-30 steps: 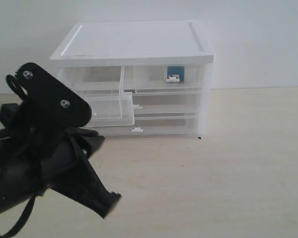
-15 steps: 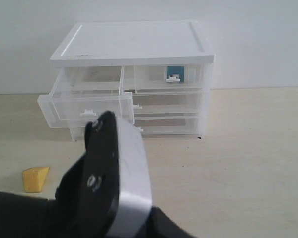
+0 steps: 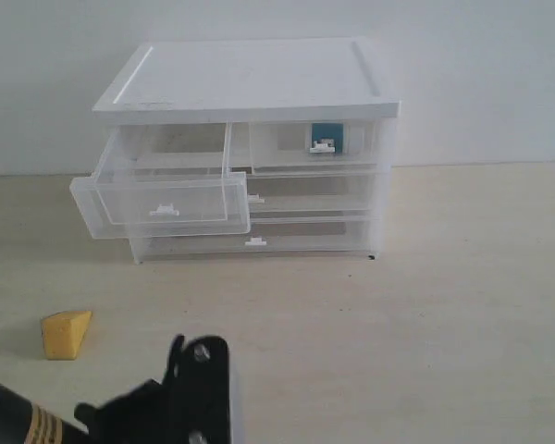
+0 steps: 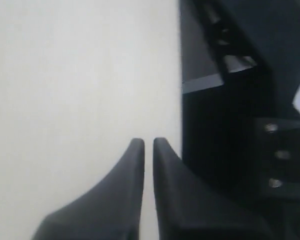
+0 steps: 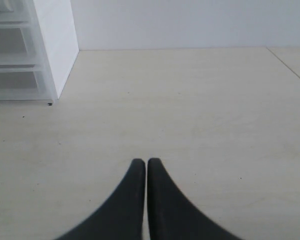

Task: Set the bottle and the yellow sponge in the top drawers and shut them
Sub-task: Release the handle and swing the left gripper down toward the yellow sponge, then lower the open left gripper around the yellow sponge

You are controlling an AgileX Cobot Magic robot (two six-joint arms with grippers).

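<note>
Hanging low, left end effector (image 4: 143,145) pinched.

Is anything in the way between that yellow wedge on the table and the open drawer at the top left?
Nothing visible stands in the way. The yellow sponge lies alone on the table. The top-left drawer stands pulled out, with only bare tabletop between the two and nothing covering the part that sticks out.

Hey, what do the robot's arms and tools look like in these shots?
Almost everything is black. The left tool and right tool each have two smooth, curved fingers that taper to narrow tips. The left arm is matte black with a yellowish striped band and a flat plate with silver screws.
</note>
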